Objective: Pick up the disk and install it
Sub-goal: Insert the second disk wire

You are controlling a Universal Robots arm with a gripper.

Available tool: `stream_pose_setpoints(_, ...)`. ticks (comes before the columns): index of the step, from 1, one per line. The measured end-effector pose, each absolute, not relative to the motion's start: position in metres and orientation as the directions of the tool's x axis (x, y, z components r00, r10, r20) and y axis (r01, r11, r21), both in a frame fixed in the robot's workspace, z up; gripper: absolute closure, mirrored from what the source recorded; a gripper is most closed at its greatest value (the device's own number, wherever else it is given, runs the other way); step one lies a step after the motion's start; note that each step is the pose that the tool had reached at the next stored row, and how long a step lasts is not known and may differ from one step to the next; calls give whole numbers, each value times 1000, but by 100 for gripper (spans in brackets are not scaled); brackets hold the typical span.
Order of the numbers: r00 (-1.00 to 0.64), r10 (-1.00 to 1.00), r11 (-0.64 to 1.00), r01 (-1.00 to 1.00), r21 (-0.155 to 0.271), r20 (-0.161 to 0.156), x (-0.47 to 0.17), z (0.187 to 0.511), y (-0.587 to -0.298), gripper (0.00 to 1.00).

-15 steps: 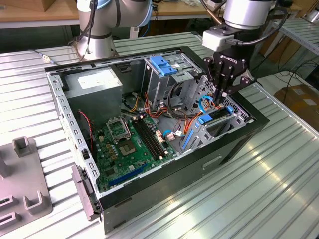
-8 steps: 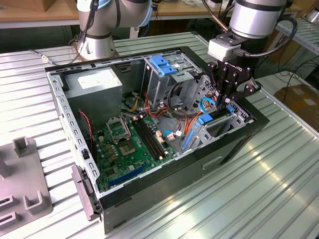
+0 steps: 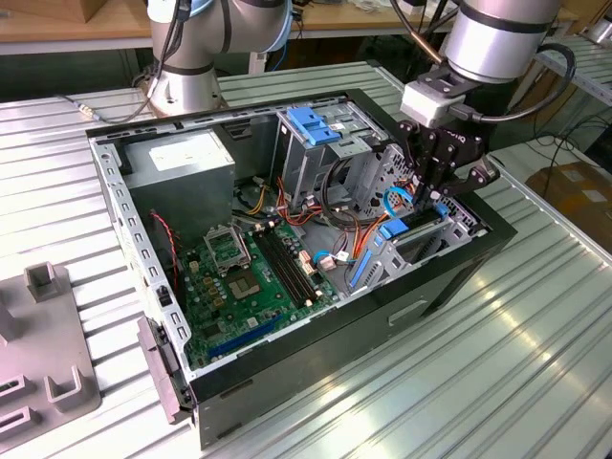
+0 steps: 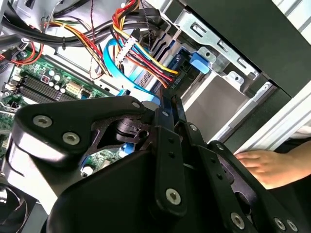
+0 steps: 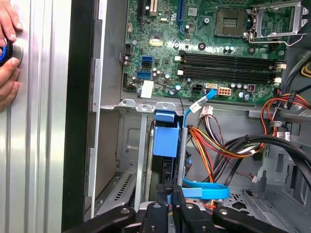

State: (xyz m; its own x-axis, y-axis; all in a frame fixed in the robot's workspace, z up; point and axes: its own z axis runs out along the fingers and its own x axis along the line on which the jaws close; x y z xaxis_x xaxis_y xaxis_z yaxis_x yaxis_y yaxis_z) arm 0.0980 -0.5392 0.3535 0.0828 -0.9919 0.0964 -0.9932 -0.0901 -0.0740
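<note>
Right now, in the exterior view, I see my gripper [image 3: 432, 194] lowered into the open computer case [image 3: 316, 359], which lies on its side on the ribbed metal counter [image 3: 497, 363]. It hangs over the drive bay at the case's edge toward the exterior view's right, beside the tall metal cage with the blue latch [image 3: 310, 125]. The green motherboard [image 3: 251, 277] fills the case floor away from the bay.

In the second wrist view, the gripper [image 4: 171, 102] has its jaws drawn close together, pinching what looks like the top edge of the disk [image 4: 182, 68], a dark slab with blue rails standing in the bay slot. Coloured power wires [image 4: 141, 53] and a blue data cable [image 4: 114, 63] crowd just beside it. A person's hand [image 4: 265, 165] rests outside the case wall.

In the first wrist view, the disk [image 5: 165, 141] stands edge-on in the bay, its blue rail facing me, with the gripper [image 5: 170, 194] narrow on its near end. The motherboard [image 5: 204, 48] lies beyond the bay. A hand [image 5: 7, 53] holds a round knob on the counter [image 5: 43, 145] outside the case.
</note>
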Motion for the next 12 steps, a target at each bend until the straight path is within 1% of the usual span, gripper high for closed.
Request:
stream_pose_setpoints(8, 67, -993, -74, -994, -75, 93, 96, 352, -539, 84)
stream_pose_setpoints(12, 66, -994, -73, -994, -81, 82, 96, 351, -539, 84)
